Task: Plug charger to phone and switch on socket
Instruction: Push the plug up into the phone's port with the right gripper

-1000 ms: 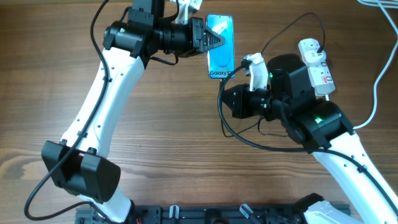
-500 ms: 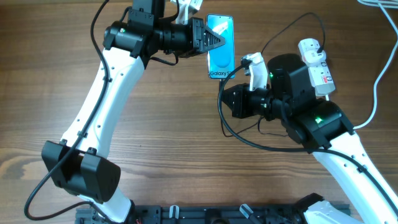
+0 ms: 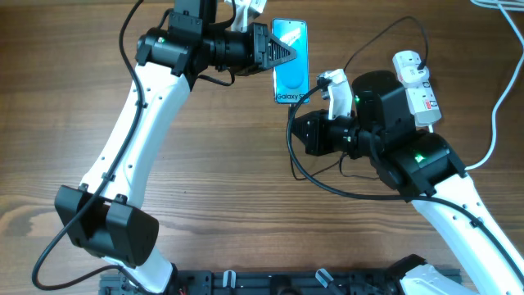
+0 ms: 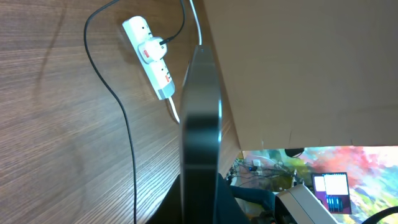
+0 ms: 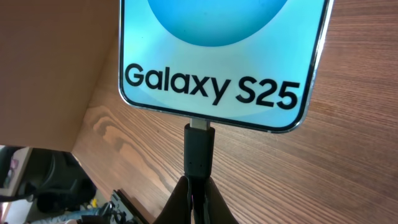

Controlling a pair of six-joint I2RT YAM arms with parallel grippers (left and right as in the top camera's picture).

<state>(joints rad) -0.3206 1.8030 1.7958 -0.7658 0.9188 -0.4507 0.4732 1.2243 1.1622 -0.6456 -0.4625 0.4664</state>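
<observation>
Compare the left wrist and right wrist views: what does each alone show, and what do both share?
Only the left wrist view shows the white power strip with red switches, the white plug head in it, and the thin black cable crossing the brown wooden table. Only the right wrist view shows the cyan "Galaxy S25" screen of the rectangular smartphone, the black connector tip at its bottom edge, and the right gripper pinching it. Both show the smartphone, edge-on from the left wrist, and the table.

White arm links [image 3: 135,115], black joint housings [image 3: 176,45], black fingers [image 3: 282,51], looped black cables [image 3: 82,221]; small green lights [image 3: 420,157]
</observation>
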